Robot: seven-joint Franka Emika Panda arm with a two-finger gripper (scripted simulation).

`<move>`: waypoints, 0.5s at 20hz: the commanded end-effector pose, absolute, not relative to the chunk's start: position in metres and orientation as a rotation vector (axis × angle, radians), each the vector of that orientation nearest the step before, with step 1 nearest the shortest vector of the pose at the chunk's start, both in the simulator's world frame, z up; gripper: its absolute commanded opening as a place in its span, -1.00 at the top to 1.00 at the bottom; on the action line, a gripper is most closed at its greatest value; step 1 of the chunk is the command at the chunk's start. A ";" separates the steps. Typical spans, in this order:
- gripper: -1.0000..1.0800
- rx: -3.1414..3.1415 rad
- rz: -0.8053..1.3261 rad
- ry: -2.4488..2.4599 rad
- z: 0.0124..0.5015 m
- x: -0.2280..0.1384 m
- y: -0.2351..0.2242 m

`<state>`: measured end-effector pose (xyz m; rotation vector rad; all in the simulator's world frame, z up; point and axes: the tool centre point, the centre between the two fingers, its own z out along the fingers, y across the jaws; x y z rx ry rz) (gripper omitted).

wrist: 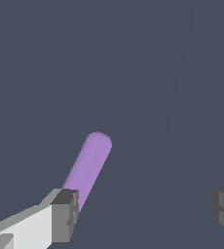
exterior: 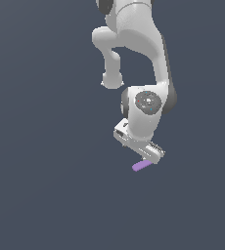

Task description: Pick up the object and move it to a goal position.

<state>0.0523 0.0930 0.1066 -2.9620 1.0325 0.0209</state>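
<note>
Purple bar [wrist: 88, 170] partly under one of wide-spread fingers [wrist: 65, 215], arm [exterior: 139, 58] bent low.

Lighting: even, dim, flat slate backdrop was rendered | Shadows: soft shading was seen on the arm [exterior: 139, 44] | Glare: none | Focus: sharp, slight pixelation was noted

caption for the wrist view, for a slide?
Open gripper above the light-purple bar, one fingertip overlapping its near end.
</note>
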 end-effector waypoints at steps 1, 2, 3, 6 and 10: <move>-0.92 -2.930 0.019 1.121 0.101 0.056 0.100; -0.92 -2.917 0.019 1.156 0.099 0.057 0.103; -0.92 -2.904 0.018 1.190 0.097 0.058 0.106; -0.92 -2.861 0.015 1.290 0.090 0.061 0.114; -0.92 -2.800 0.011 1.420 0.081 0.066 0.126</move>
